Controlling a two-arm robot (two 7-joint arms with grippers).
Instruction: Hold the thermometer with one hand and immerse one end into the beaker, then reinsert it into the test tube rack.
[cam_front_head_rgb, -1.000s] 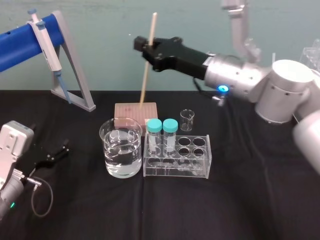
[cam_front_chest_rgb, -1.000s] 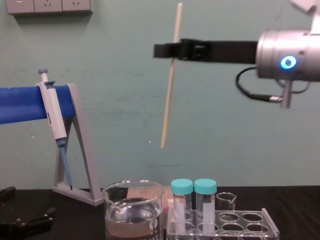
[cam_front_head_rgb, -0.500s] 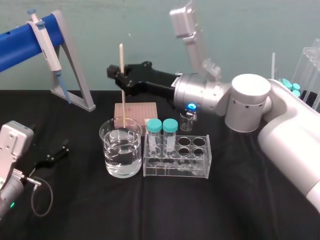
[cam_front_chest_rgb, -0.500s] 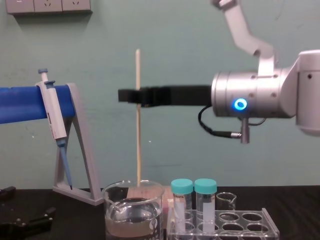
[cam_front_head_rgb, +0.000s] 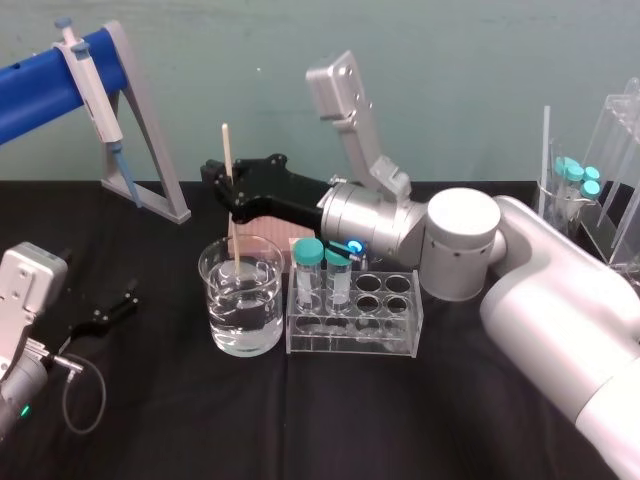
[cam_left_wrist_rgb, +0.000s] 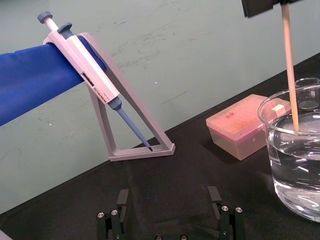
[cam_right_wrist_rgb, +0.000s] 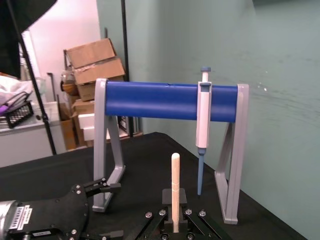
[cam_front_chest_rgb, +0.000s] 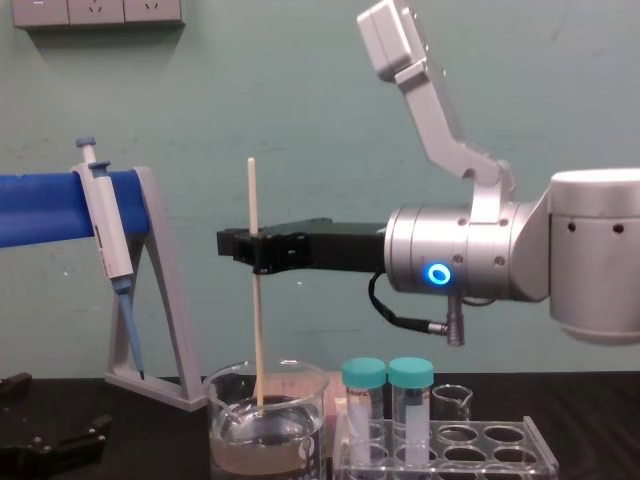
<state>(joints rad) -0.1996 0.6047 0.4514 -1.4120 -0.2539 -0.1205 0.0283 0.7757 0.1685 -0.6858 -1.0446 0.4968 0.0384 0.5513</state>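
Cream-white thermometer (cam_front_chest_rgb: 257, 320), pinched upright in the right hand (cam_front_chest_rgb: 252, 245), dips into the beaker (cam_front_chest_rgb: 300, 432) below.

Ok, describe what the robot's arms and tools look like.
Right arm: silver-grey and white rounded cylinders, a glowing blue ring at the wrist, a dark cable looping under it. The right tool, above the beaker, is slim, black, two-fingered. Left arm, parked at the table's left: a pale grey block with a looping grey cable; the left tool is black with small screws.

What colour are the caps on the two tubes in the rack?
Teal caps; the chest view shows them best.
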